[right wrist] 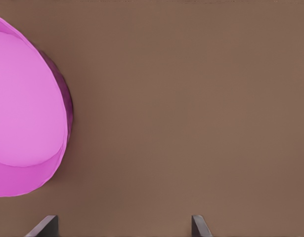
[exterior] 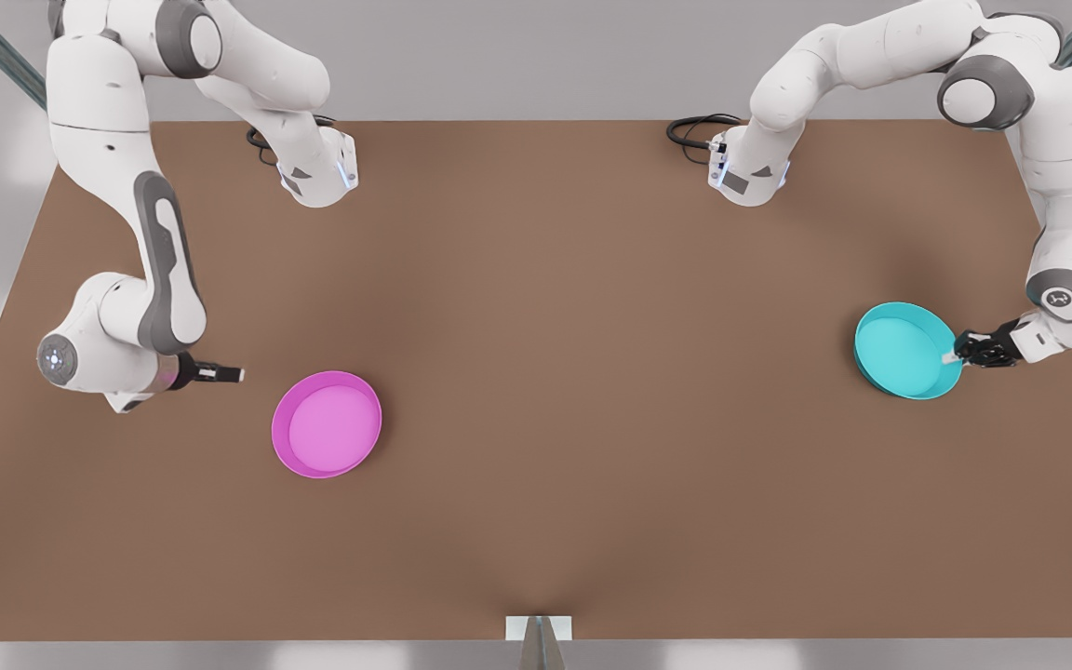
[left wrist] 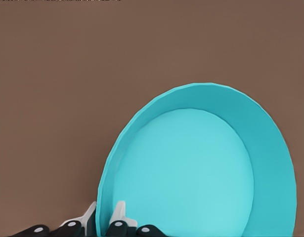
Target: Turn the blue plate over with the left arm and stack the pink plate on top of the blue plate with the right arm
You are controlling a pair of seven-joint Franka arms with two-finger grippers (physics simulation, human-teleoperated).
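Note:
The blue plate [exterior: 904, 349] is at the front view's right, open side up and tilted, with the gripped side raised. My left gripper [exterior: 955, 356] is shut on its rim at the edge facing the front view's right. In the left wrist view the fingers [left wrist: 119, 213] pinch the blue plate's wall [left wrist: 191, 168], one inside and one outside. The pink plate [exterior: 327, 425] lies flat on the table at the front view's left, open side up. My right gripper [exterior: 229, 374] hovers just left of it, open and holding nothing. The right wrist view has the pink plate [right wrist: 23, 108] off to one side of the spread right gripper [right wrist: 124, 227].
The brown table [exterior: 555, 372] is wide and bare between the two plates. Black cables [exterior: 699, 128] lie at the far edge beside the arm bases. A small white bracket [exterior: 538, 628] sits at the middle of the near edge.

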